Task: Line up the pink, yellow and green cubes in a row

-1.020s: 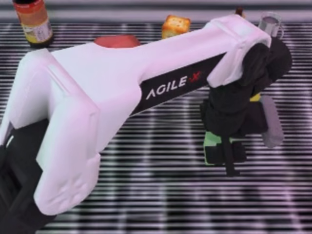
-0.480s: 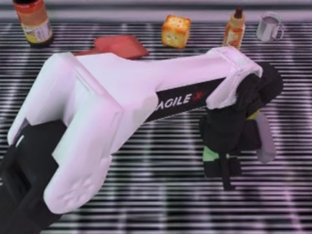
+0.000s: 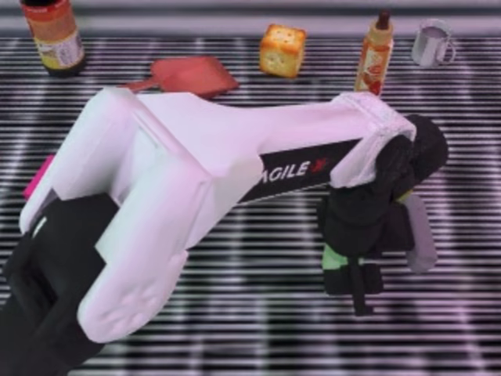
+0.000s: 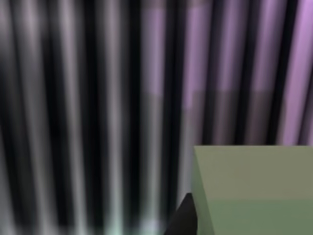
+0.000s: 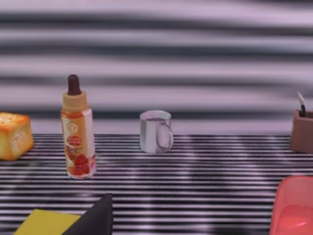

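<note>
green cube (image 3: 334, 256) in left tool (image 3: 354, 276)

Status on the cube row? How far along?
Done: nothing confirmed; no row shows. In hand: left end effector sits over the green cube. Pink cube peeks from under the left arm at the table's left; yellow cube lies near the green one. Left: line up all three. Right arm out of view.
</note>
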Tool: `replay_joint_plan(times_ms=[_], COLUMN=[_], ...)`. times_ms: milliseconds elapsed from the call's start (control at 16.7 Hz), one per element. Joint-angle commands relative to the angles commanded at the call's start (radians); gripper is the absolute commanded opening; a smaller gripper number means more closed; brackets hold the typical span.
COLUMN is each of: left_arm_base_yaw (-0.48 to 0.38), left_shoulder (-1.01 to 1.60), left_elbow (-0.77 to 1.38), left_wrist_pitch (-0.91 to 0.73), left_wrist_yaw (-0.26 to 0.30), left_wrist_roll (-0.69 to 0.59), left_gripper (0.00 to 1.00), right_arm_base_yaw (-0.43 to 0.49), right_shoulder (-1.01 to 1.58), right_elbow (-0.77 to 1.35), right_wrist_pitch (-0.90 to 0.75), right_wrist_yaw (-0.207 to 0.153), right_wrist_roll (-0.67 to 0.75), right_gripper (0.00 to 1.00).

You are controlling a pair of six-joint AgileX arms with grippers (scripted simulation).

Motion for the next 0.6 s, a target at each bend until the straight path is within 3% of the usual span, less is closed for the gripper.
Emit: replay_joint_plan(times_ms=[600], left_arm_base_yaw=[0.0], left_shoulder=[0.0], left_elbow=[0.0], left_wrist_pitch=[0.0], left_wrist_yaw=[0.0], left_wrist_roll=[0.0], left_gripper=[0.9], right_arm_base_yaw=[0.0], right_shoulder=[0.0], right_elbow=[0.0], right_wrist_pitch=[0.0], right_wrist_yaw=[0.0], right_wrist_roll=[0.0], right_gripper=[1.0])
